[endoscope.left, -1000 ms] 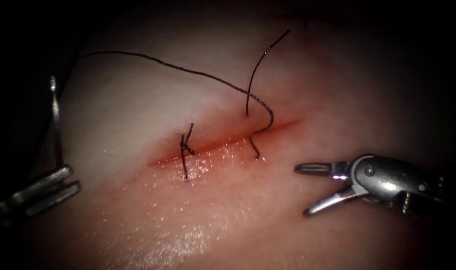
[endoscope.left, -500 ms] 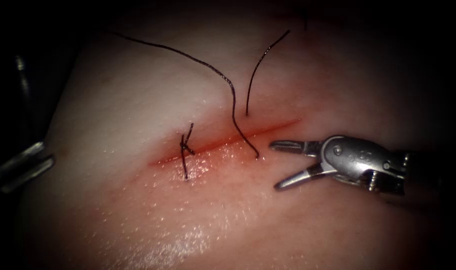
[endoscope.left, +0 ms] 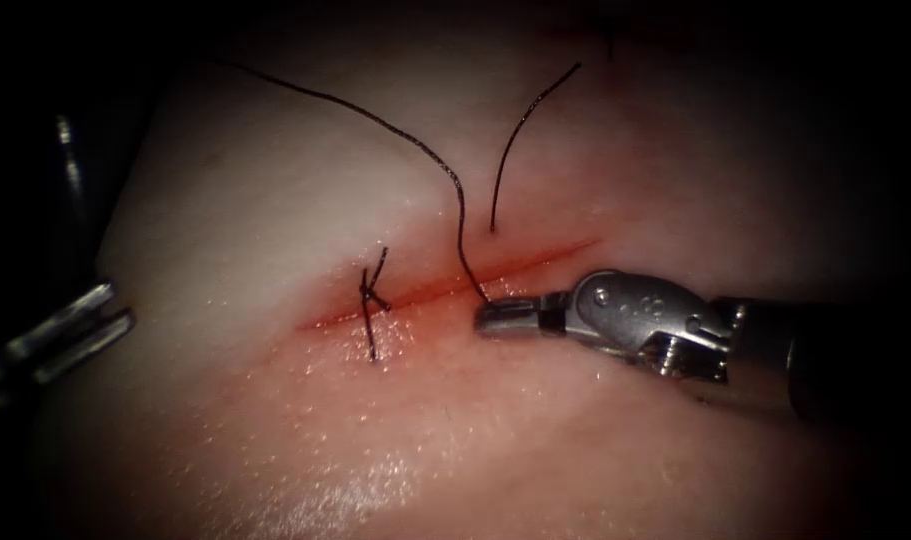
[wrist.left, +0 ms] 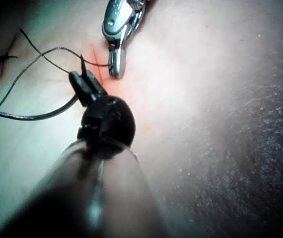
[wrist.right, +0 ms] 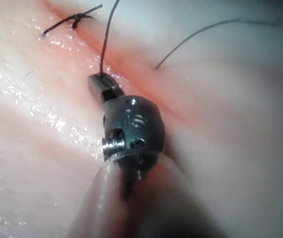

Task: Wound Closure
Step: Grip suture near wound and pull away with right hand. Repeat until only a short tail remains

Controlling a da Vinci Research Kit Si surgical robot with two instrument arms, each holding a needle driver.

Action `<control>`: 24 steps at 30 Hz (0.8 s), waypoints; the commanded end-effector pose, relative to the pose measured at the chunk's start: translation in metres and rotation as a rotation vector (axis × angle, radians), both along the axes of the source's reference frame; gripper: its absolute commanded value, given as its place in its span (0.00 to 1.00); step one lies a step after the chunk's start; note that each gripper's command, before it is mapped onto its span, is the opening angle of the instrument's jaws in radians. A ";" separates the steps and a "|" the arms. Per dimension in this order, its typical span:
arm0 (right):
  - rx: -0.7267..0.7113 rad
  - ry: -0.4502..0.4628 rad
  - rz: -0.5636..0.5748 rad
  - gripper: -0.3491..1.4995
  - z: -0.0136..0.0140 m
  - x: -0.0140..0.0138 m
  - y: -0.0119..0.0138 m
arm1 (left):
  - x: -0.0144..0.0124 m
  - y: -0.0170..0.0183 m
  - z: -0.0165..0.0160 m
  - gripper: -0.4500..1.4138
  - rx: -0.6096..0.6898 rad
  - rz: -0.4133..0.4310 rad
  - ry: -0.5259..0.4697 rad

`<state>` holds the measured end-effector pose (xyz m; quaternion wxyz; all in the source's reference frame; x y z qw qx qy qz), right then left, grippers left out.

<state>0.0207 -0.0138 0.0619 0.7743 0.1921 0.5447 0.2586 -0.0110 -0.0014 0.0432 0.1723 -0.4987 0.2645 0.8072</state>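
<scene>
My right tool (endoscope.left: 500,317) lay nearly level from the frame's right, jaws pressed together on the thread (endoscope.left: 463,262) where it leaves the tissue (endoscope.left: 275,200) beside the cut (endoscope.left: 445,285), mid-frame. My left tool (endoscope.left: 95,320) sat at the far left edge, holding the needle (wrist.left: 37,116) near its point. The left wrist view showed that curved needle held clear of the tissue, while the right wrist view showed the tied stitch (wrist.right: 74,20).

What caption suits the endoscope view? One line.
Right tool grips the thread at the cut; left tool holds the needle off the tissue.
</scene>
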 end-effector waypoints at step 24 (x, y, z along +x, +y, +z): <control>0.016 0.066 -0.065 0.00 -0.0051 -0.0004 -0.0037 | -0.0037 0.0008 0.0025 0.00 0.010 0.045 -0.015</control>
